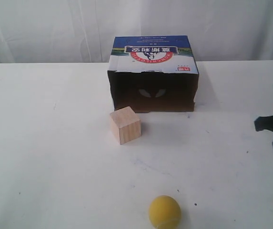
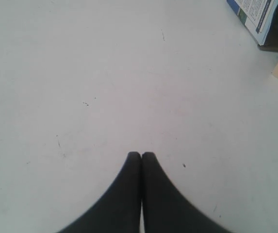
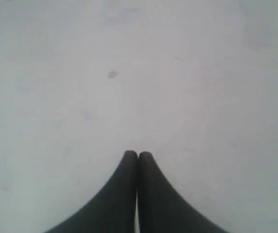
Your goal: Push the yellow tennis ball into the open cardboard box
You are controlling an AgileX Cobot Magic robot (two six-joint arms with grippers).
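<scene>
Yellow tennis ball (image 1: 165, 212), brown cardboard box (image 1: 153, 76) blue-and-white panel, red logo, pale wooden cube (image 1: 125, 125)

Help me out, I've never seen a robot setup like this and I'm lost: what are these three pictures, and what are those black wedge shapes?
It is a two-armed robot at a white table. One picture looks over the whole scene: a yellow tennis ball near the front, a wooden cube further back, and an open cardboard box behind it. The other two come from cameras on each wrist. The black wedges are the left gripper and right gripper, both closed and holding nothing, over bare table.
</scene>
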